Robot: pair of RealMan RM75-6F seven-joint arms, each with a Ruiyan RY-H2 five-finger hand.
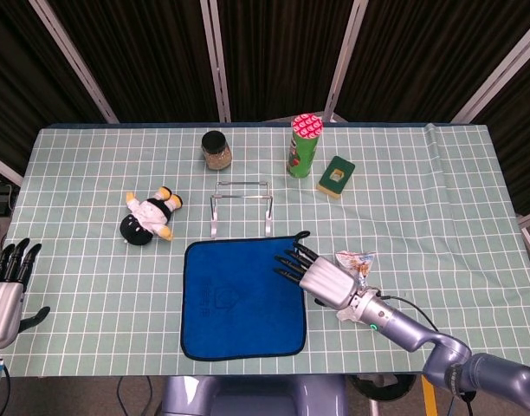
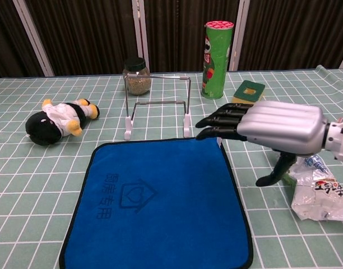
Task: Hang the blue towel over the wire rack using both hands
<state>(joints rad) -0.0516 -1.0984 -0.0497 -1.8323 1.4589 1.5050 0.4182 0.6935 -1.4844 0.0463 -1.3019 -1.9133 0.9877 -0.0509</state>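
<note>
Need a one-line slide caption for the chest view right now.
Right hand open above the far right corner of the flat blue towel, wire rack standing just behind.
</note>
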